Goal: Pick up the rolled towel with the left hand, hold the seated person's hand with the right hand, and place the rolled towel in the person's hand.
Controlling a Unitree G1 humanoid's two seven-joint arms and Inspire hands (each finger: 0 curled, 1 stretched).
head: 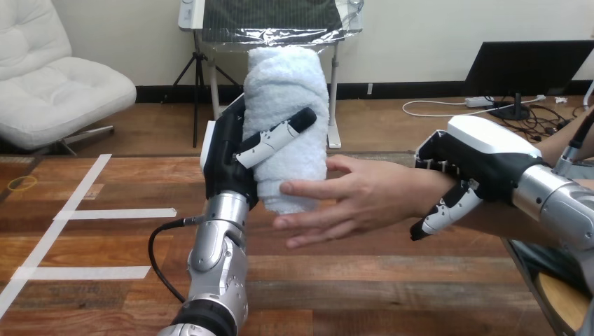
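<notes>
Left hand point(228, 164) clasps soft, light rolled towel point(287, 105) mid-body; right hand point(483, 150) apparently curls round person's wrist point(410, 189).

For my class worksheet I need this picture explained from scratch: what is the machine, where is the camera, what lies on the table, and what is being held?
This is a humanoid robot, seen through a camera on its own head that looks down over a wooden table. The two silver arms coming in from below are its own. Its left hand is closed round a white rolled towel, held upright above the table. A seated person reaches in from the right. The person's hand is open, with its fingertips touching the towel's lower part. The robot's right hand sits over the person's wrist and is curled round it. On the table itself lie strips of white tape.
</notes>
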